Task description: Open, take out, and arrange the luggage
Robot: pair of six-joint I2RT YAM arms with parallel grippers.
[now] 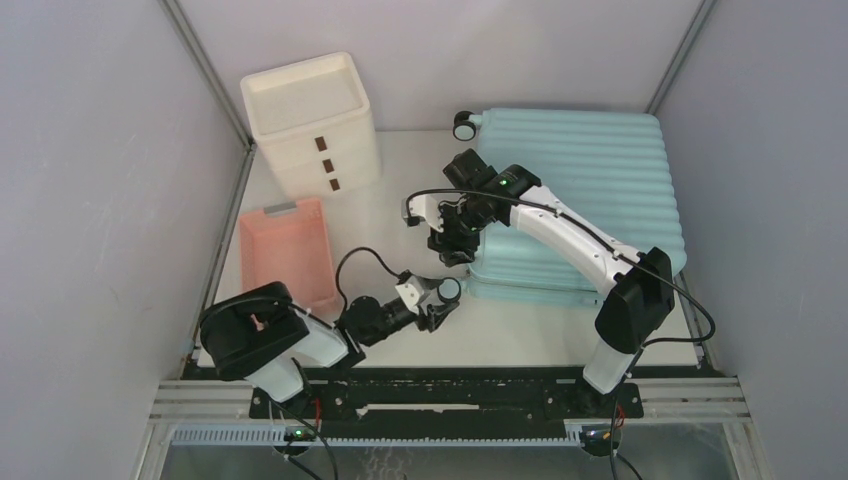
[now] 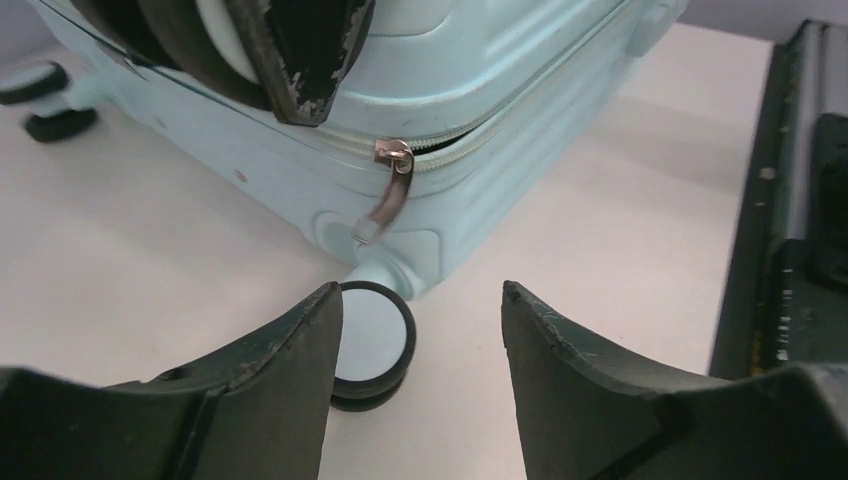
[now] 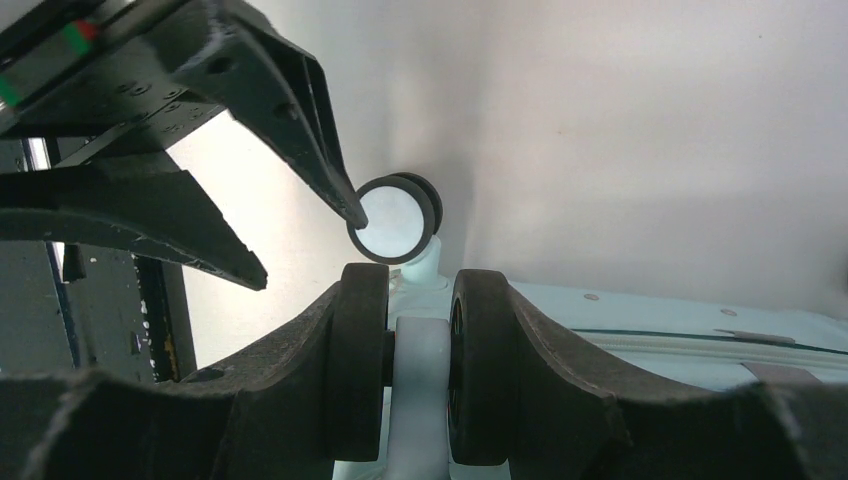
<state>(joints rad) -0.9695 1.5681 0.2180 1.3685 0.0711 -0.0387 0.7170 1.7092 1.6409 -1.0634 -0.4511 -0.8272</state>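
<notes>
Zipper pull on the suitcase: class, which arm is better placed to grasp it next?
Left. The open left fingers face the zipper pull hanging at the suitcase corner; the right fingers are clamped on a wheel.

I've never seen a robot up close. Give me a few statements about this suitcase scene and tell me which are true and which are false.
1. The luggage lies flat on the table. True.
2. The left gripper is clamped on the zipper pull. False: its jaws are open and empty, beside the lower wheel.
3. The right gripper grips the upper wheel. True.
4. The pink basket sits on the luggage. False: it stands on the table, apart from it.
</notes>
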